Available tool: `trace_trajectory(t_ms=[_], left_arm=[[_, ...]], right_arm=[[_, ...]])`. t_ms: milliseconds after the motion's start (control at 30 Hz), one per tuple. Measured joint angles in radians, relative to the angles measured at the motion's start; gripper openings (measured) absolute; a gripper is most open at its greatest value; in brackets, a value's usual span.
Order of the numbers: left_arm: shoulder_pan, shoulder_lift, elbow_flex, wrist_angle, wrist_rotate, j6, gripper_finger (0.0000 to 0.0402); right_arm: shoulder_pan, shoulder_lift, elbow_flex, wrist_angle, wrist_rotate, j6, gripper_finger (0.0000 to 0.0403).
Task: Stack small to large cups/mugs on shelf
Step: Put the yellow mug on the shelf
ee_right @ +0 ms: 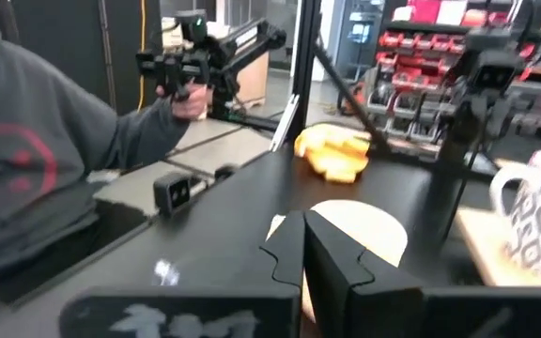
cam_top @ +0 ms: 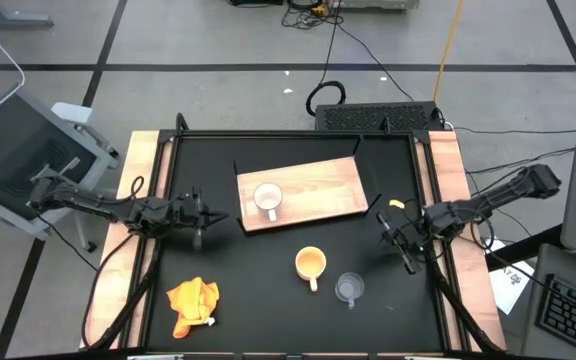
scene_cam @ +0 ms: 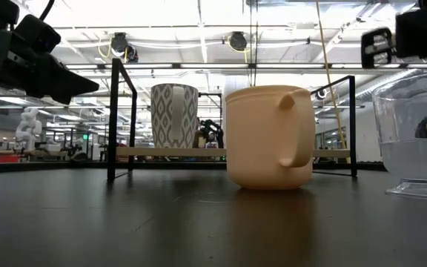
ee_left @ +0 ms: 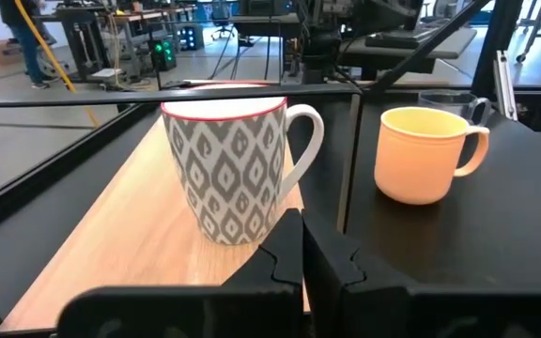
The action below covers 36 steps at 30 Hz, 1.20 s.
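— Nearest the low camera, what is seen?

— Black tabletop (cam_top: 268, 290) is seen first, matte and faintly reflective; on it the yellow-orange cup (scene_cam: 269, 137) is stood upright, smooth and rounded, its handle turned toward the viewer's right. Just beside it, at the frame edge, the clear greyish glass cup (scene_cam: 417, 141) is partly shown.

— And the largest task item?

— The shelf (cam_top: 303, 192), a flat light-brown wooden board with visible grain, is laid at a slight angle near the table's middle, carried on a thin black frame. On its left part the white cup (cam_top: 268, 199) is stood upright; a grey diamond pattern and a thin red rim are shown on it in the left wrist view.

— Where are the other two cups placed?

— Both are on the bare tabletop in front of the shelf: the yellow-orange one nearer the centre, the glass one just to its right, apart from it.

— The grippers?

— The left gripper (cam_top: 200, 218) is held left of the shelf, jaws clenched on nothing. The right gripper (cam_top: 400, 240) is held to the right of the shelf, likewise clenched and empty.

— Anything else?

— An orange-yellow cloth (cam_top: 192, 303) is crumpled at the front left. A person in a grey sweatshirt (ee_right: 36, 160) is seen beyond the table, in a workshop room with ceiling lights.
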Motion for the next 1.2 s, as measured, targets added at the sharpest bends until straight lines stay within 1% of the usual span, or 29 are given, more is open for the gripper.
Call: trace_trajectory(t_ms=[333,500,600,633,767,833,967,1200], left_arm=[[0.000,0.000,0.000,0.000,0.000,-0.002,0.0001],[0.000,0.000,0.000,-0.001,0.001,0.005,0.0001],[0.000,0.000,0.000,-0.001,0.001,0.005,0.0001],[0.000,0.000,0.000,-0.001,0.001,0.004,0.0001],[0.000,0.000,0.000,-0.001,0.001,0.001,0.0001],[0.000,0.000,0.000,-0.001,0.002,0.000,0.0001],[0.000,0.000,0.000,-0.002,0.002,-0.005,0.0001],[0.000,0.000,0.001,-0.007,0.002,-0.006,0.0001]], right_arm=[[-0.050,0.245,0.231,-0.025,-0.001,-0.024,0.0000],[-0.113,0.364,0.383,-0.136,-0.005,0.007,0.0000],[-0.142,0.442,0.447,-0.177,-0.009,0.025,0.0000],[-0.151,0.468,0.462,-0.183,-0.024,0.027,0.0000],[-0.200,0.561,0.512,-0.184,-0.142,0.033,0.0000],[-0.230,0.603,0.546,-0.189,-0.176,0.064,0.0000],[-0.277,0.678,0.638,-0.299,-0.241,0.085,0.0000],[-0.282,0.769,0.786,-0.491,-0.245,0.020,0.0000]])
